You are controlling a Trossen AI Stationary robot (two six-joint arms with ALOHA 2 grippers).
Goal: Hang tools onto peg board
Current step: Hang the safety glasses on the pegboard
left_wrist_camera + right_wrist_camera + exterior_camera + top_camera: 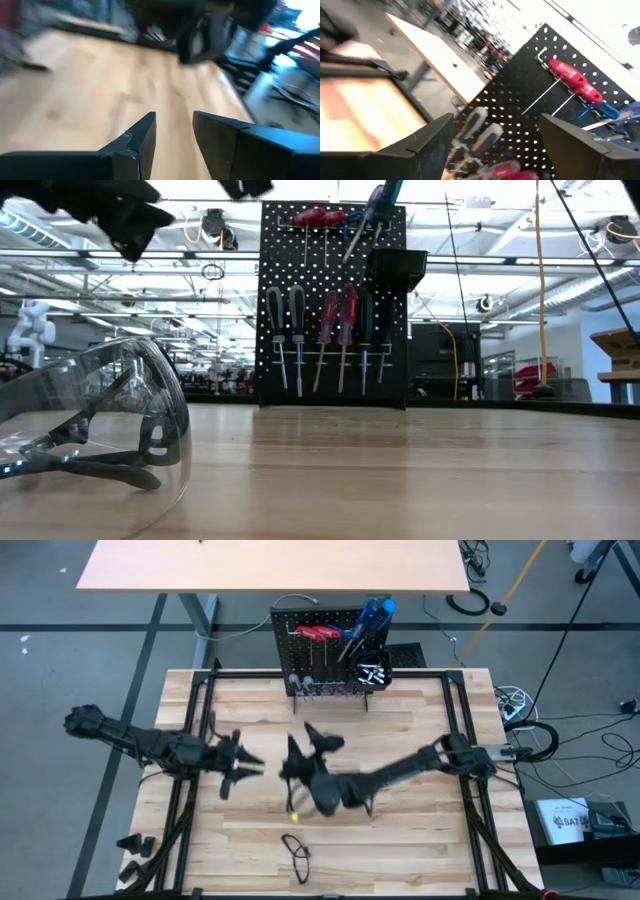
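Observation:
The peg board (330, 640) stands upright at the table's far edge. On it hang red-handled tools (318, 633), blue-handled screwdrivers (372, 618) and, in the low view, a row of screwdrivers (320, 330). A small black bin (397, 268) is attached at its right. My right gripper (310, 743) hangs open above mid-table, pointing at the board (560, 100), with nothing between its fingers (495, 145). My left gripper (245, 768) is open over the table's left half, holding nothing (174, 135).
Clear safety glasses (296, 848) lie near the table's front edge and loom large at the low view's left (100, 425). A small yellow item (293, 813) is on my right gripper's cable. A black frame (455, 700) runs along the table's sides.

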